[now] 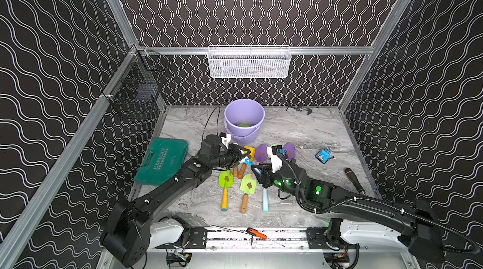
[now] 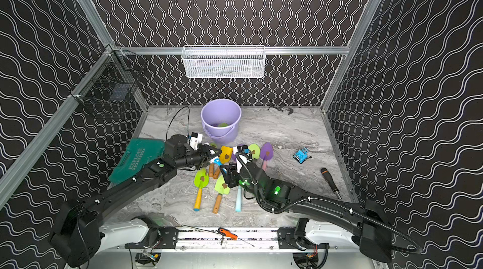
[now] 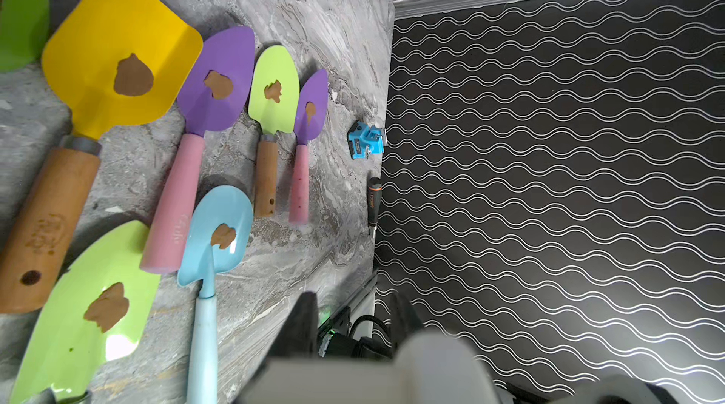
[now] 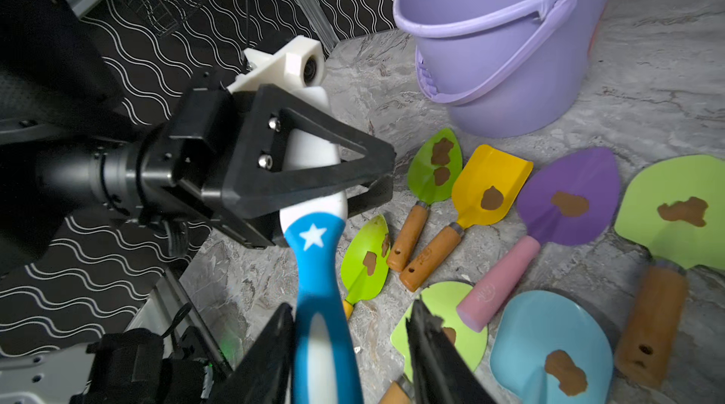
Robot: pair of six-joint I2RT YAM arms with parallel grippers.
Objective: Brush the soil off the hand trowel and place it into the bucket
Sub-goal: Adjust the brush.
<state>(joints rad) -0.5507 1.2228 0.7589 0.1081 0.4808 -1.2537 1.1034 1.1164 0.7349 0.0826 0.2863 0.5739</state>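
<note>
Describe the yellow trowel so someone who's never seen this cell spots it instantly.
Start at the lilac bucket at the back of the table and look just in front of it. There the yellow trowel lies between a green trowel and a purple trowel. It alone has a yellow, square-cornered blade; its neighbours' are pointed.

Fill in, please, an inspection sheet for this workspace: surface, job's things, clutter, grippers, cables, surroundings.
Surface: grey marble table, a few pale crumbs.
Job's things: trowels lying flat, soil on blades; bucket upright, green thing inside.
Clutter: green case, blue tool, black screwdriver; orange-handled tool on front rail.
Grippers: left gripper shut on brush; right gripper open around its handle.
Cables: black cable beside bucket; corrugated hose on right arm.
Surroundings: white mesh basket, black wire basket on walls.
</note>
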